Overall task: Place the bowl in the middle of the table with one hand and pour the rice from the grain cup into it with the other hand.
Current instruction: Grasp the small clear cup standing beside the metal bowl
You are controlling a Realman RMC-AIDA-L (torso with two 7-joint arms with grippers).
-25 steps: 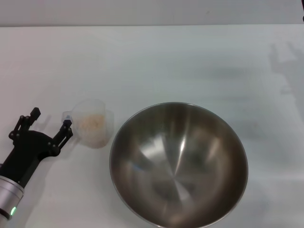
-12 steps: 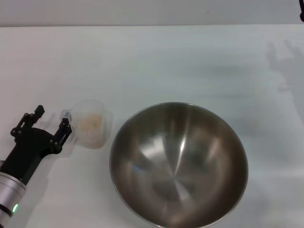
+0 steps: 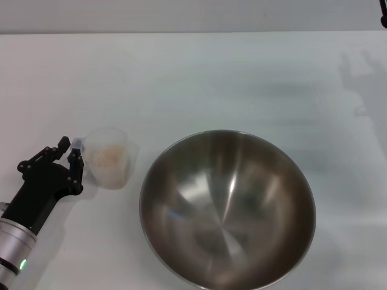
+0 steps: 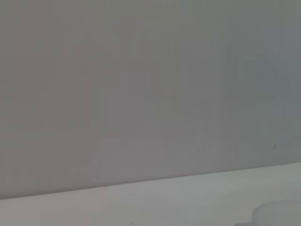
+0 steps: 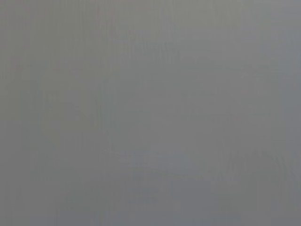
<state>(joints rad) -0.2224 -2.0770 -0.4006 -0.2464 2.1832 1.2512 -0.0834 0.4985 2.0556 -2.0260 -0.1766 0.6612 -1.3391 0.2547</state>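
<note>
Head view, near to far. Bowl (image 3: pixel 228 209) closest, at near-centre of table (image 3: pixel 199 78), near rim cut by frame edge; empty inside, just reflections. Looks already set for the pour, so placing step judged done.

Left gripper (image 3: pixel 65 160) low on left side, arm reaching in from the near-left corner. Fingers (image 3: pixel 75 171) narrowed to a small gap right at the handle side of grain cup (image 3: pixel 109 158). Still closing on the little handle, but contact itself hidden by the frosted plastic, so cannot tell if touching yet or just bracketing. Side approach makes sense: handle faces the arm, and holding it leaves the mouth free to tip toward the bowl.

Grain cup upright on table, just left of bowl rim, apart from it. Rice (image 3: pixel 107 159) showing as a pale beige heap inside, none spilled on the table. Judged: grasp step in hand, lift and pour not yet done.

Right gripper only a dark sliver at far-right top corner (image 3: pixel 383 13), parked well away; finger state cannot be told.

Left wrist view: table edge and a faint rim of the cup only. Right wrist view: blank grey, nothing usable.
</note>
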